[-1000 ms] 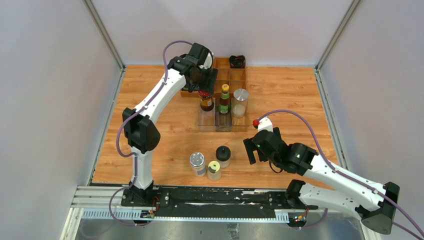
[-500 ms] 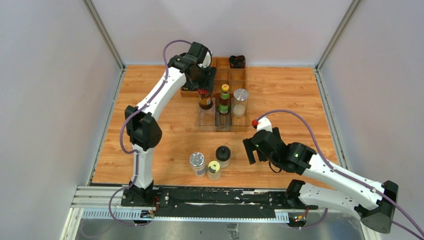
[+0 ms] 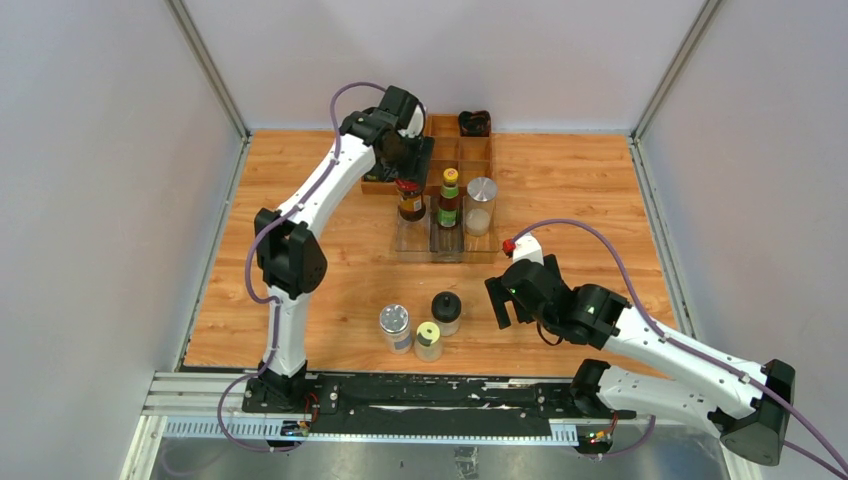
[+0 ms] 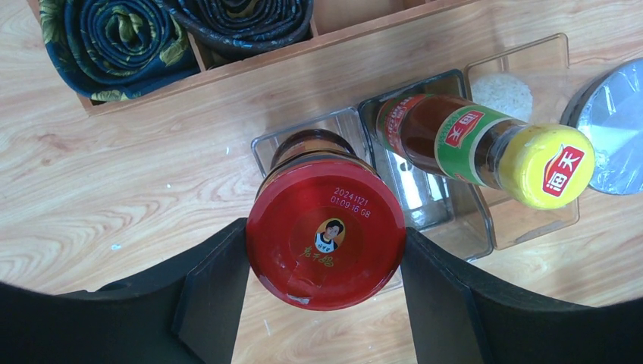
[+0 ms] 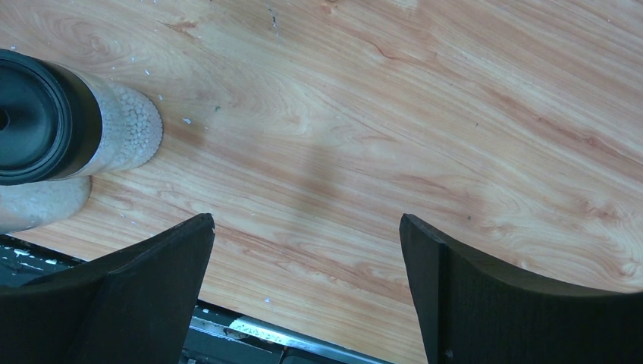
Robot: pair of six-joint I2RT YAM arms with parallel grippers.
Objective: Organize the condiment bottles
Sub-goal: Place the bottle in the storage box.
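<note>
While left tool (image 4: 322,262) grips red-capped jar (image 4: 326,220) | right tool (image 5: 305,227) gapes wide, empty

Red-capped jar (image 4: 326,220) in left hand (image 4: 326,258)

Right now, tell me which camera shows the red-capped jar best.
Left wrist: the red-capped jar sits close, cap print readable, clamped in the left gripper. Top external shows it small; right wrist misses it.

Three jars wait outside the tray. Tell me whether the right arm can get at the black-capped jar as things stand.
Probably yes. The right tool hangs open over bare table right beside the black-capped jar, and nothing stands between them.
</note>
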